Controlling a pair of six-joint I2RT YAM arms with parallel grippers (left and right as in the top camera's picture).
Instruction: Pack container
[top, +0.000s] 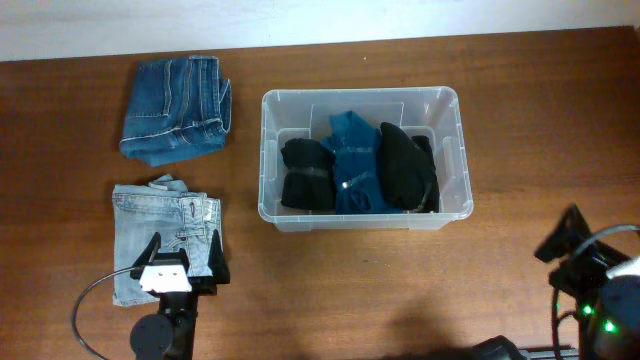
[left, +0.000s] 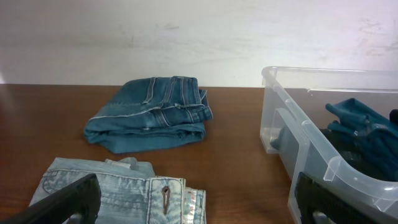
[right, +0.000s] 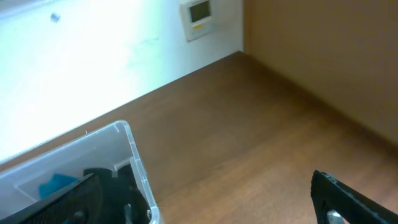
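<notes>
The clear plastic container stands at the table's middle right and holds two black folded garments and a teal one. It also shows in the left wrist view and the right wrist view. Light blue folded jeans lie at front left, dark blue folded jeans behind them. My left gripper is open and empty over the near edge of the light jeans. My right gripper is open and empty at the front right, clear of the container.
A white wall runs along the table's far edge. A small wall panel shows in the right wrist view. Bare wood lies to the right of the container and between it and the jeans.
</notes>
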